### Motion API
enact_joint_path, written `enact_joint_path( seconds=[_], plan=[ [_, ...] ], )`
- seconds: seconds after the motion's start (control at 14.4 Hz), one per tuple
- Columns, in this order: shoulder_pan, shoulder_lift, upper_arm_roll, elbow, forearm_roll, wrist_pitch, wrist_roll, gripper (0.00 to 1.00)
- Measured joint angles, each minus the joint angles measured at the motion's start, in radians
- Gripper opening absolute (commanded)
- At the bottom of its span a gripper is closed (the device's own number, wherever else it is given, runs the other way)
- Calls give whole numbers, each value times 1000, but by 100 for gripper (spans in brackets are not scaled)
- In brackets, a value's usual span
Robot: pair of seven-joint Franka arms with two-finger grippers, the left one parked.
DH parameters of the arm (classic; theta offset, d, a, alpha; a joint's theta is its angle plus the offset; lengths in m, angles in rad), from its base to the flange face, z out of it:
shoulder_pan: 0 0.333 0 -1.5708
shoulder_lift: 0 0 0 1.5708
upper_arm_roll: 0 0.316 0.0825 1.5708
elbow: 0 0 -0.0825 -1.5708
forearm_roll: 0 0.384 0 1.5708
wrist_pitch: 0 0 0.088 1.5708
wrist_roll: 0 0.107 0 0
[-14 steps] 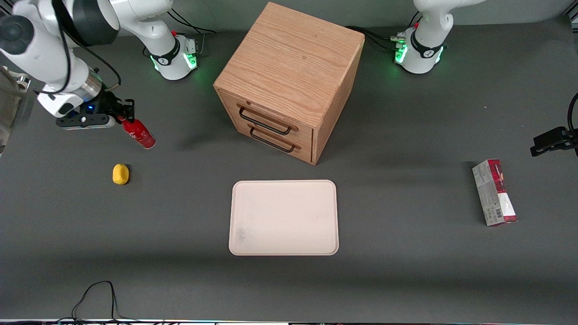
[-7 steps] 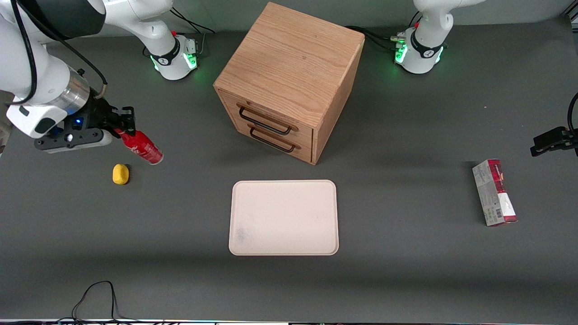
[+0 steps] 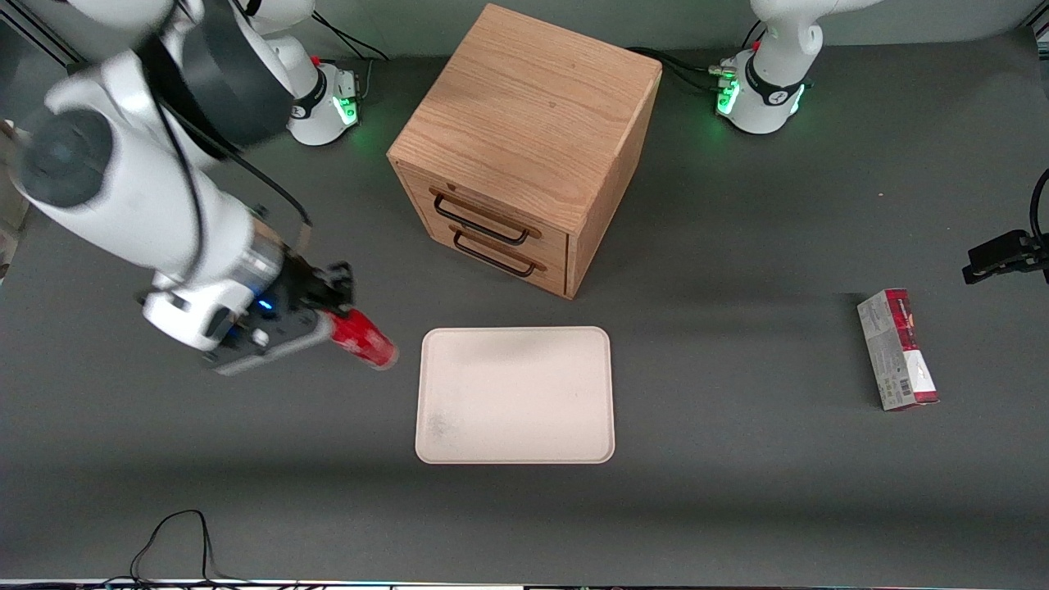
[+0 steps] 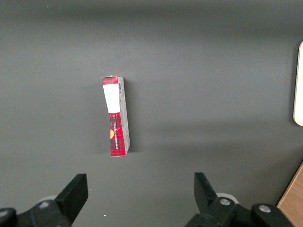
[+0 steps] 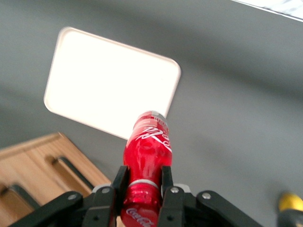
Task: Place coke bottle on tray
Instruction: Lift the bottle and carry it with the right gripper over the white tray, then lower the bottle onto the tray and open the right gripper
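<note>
My gripper (image 3: 332, 311) (image 5: 142, 182) is shut on the neck of the coke bottle (image 3: 363, 341) (image 5: 147, 149), a slim red bottle with white script. The bottle hangs tilted in the air, its base pointing toward the tray. It sits just beside the tray's short edge at the working arm's end, apart from it. The tray (image 3: 515, 395) (image 5: 111, 85) is a flat cream rectangle with rounded corners, lying in front of the wooden drawer cabinet (image 3: 524, 147) and nearer the front camera than it. Nothing lies on the tray.
The cabinet has two drawers with dark handles (image 3: 483, 221) (image 5: 71, 170). A small yellow object (image 5: 289, 202) shows at the wrist view's edge. A red-and-grey carton (image 3: 897, 350) (image 4: 116, 116) lies toward the parked arm's end of the table. A black cable (image 3: 172, 541) loops at the front edge.
My gripper has carried the coke bottle from near the yellow object toward the front camera and toward the tray. The arm now hides the yellow object in the front view.
</note>
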Motion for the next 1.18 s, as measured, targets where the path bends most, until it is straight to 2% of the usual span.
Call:
enact_joint_path(
  seconds=[0.14,0.49,0.83,0.9,0.97,1.04,1.11,1.18],
  plan=[
    [15,101,13,17,-14,104,0,0],
    [39,273,15,32,-109,309,1,0],
    [39,343,15,28,-142,369,1,1],
    [39,347,15,28,-152,369,1,26],
    [39,350,15,26,-158,369,1,44],
    [39,352,15,23,-160,369,1,53],
    [39,353,15,19,-160,374,1,54],
    [39,352,15,13,-160,387,1,65]
  ],
)
